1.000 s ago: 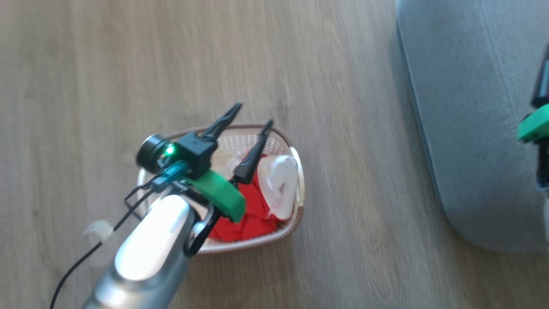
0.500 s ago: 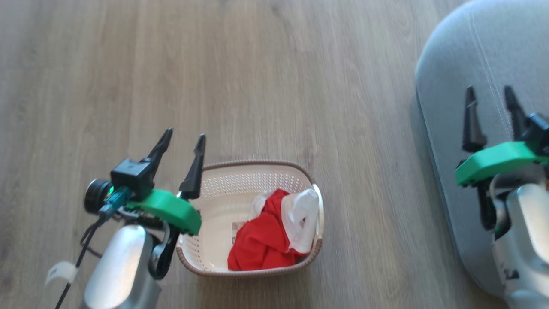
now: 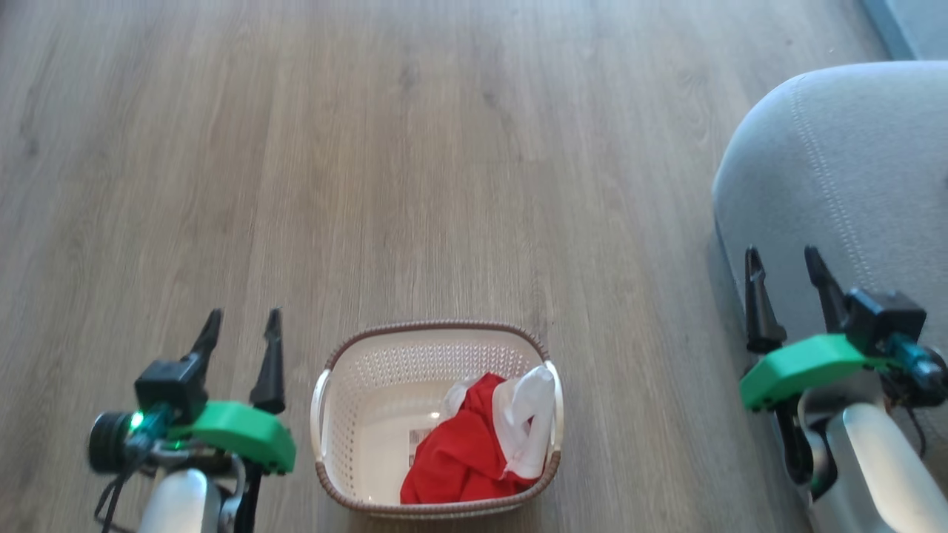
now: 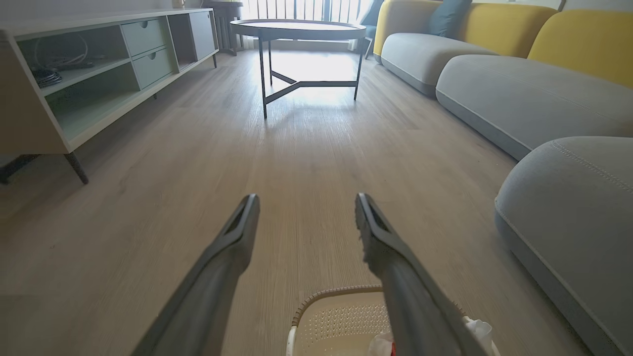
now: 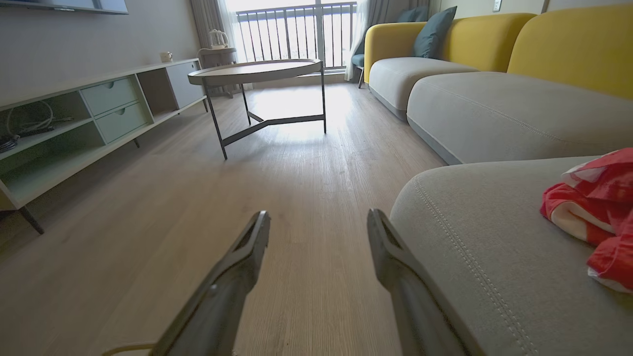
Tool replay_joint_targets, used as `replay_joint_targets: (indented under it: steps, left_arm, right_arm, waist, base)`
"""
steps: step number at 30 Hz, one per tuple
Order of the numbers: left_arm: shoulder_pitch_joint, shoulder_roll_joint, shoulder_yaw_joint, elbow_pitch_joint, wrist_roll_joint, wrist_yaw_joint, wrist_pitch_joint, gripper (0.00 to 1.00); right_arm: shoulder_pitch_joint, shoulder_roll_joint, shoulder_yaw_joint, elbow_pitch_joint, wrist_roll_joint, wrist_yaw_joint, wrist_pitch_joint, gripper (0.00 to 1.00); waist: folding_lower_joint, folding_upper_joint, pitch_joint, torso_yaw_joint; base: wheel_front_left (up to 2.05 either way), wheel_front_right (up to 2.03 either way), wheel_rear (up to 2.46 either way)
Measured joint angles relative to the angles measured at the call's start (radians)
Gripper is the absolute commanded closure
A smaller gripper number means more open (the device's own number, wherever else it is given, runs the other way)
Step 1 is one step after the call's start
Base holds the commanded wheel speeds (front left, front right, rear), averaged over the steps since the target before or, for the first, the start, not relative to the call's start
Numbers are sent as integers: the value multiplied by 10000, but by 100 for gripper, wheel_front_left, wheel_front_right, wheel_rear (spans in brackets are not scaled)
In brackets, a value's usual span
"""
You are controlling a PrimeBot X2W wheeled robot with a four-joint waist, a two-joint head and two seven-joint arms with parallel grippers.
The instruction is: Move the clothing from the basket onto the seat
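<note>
Jaws spread and empty on both the left gripper (image 3: 244, 318) and the right gripper (image 3: 781, 259). The seat (image 3: 852, 170) lies by the right gripper's fingers, a red and white garment (image 5: 598, 198) resting on it. Between the grippers sits the basket (image 3: 437, 326), red clothing (image 3: 459, 459) bunched in its right side.

Left end effector (image 3: 241, 333) and right end effector (image 3: 786, 272) point forward, empty, fingers spread apart.
</note>
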Motion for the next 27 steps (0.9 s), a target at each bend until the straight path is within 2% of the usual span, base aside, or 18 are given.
replay_joint_targets:
  steps: [8, 13, 27]
  left_arm:
    - [652, -165, 481, -353, 221, 134, 0, 0]
    - [822, -211, 761, -656, 311, 165, 0, 0]
    - [936, -257, 911, -884, 382, 247, 0, 0]
  right_arm:
    - [552, 54, 19, -128, -88, 0, 0, 0]
    - [865, 209, 418, -188, -150, 0, 0, 0]
    - [1008, 259, 581, -213, -192, 0, 0, 0]
  waist:
    - [0, 0, -315, -240]
    - [0, 0, -427, -259]
    - [0, 0, -440, -219]
  base:
    - [0, 0, 0]
    - [0, 0, 0]
    - [0, 0, 0]
